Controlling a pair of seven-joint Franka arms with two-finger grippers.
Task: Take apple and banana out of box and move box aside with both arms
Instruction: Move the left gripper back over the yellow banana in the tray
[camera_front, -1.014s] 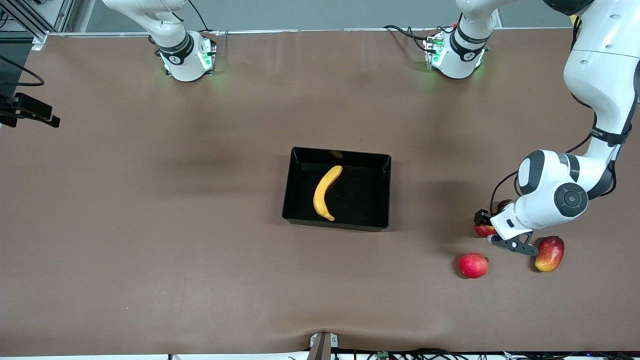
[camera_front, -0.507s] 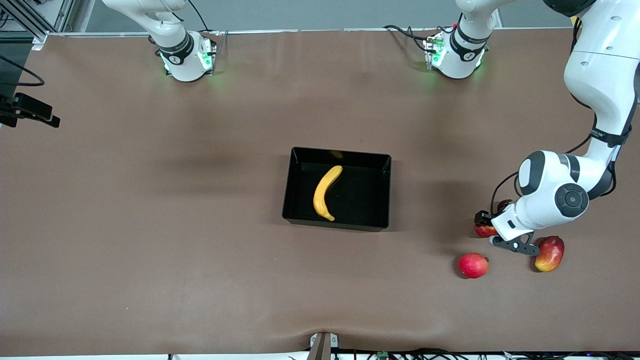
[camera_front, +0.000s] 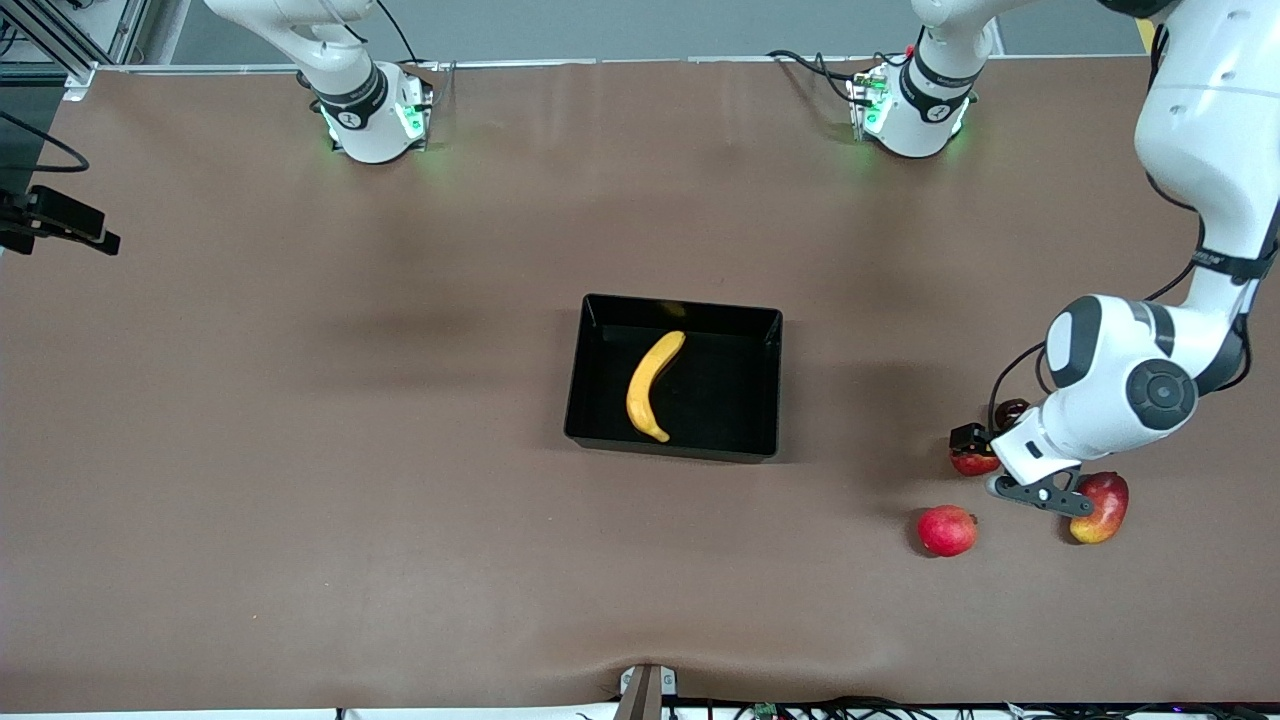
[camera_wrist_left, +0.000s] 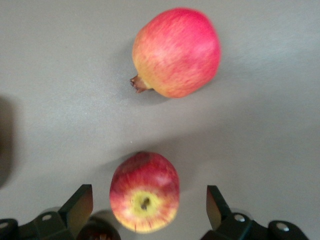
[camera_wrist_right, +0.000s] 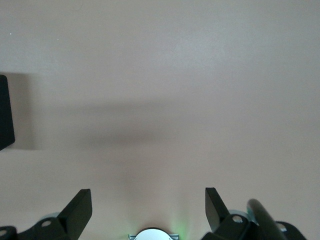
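The banana (camera_front: 652, 385) lies inside the black box (camera_front: 680, 303) at the middle of the table. The small red-and-yellow streaked apple (camera_front: 970, 462) (camera_wrist_left: 145, 192) rests on the table toward the left arm's end. My left gripper (camera_front: 985, 457) (camera_wrist_left: 150, 200) is low over it and open. One finger stands on each side of the apple, with a gap to each. My right gripper (camera_wrist_right: 148, 205) is open over bare table near its own base, holding nothing, and is at the left edge of the front view.
An evenly red round fruit (camera_front: 946, 530) (camera_wrist_left: 176, 51) lies nearer the front camera than the streaked apple. A red-yellow mango (camera_front: 1100, 507) lies beside the left hand. A small dark round thing (camera_front: 1012, 410) (camera_wrist_left: 97, 231) sits close to the apple.
The left arm's hand has shifted slightly toward the mango. The fruits, the box and the banana have not moved.
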